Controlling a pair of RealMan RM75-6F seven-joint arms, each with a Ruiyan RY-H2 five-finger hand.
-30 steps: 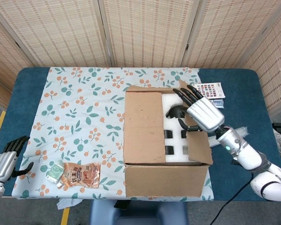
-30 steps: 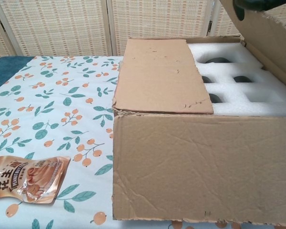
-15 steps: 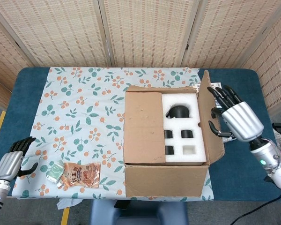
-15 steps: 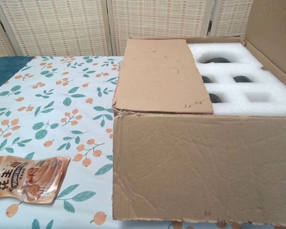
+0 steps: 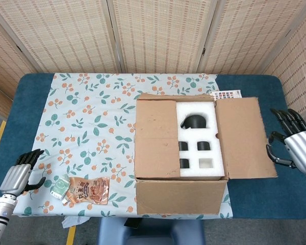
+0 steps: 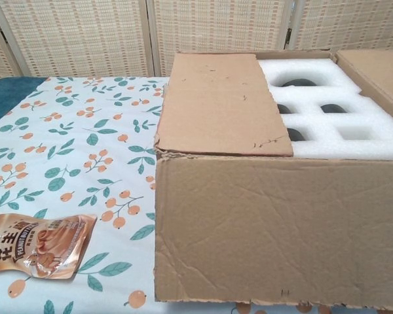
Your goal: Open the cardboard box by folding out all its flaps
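Bright, even light; sharp focus

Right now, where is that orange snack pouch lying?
In the head view the orange snack pouch lies flat on the flowered tablecloth near the table's front edge, left of the cardboard box, with a small pale packet beside it.

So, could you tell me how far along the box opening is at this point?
Done: the right flap lies folded out flat, exposing the foam insert. In hand: nothing; the right hand is open beside that flap, the left hand open at the table edge. Left: the left flap is closed over the cardboard box.
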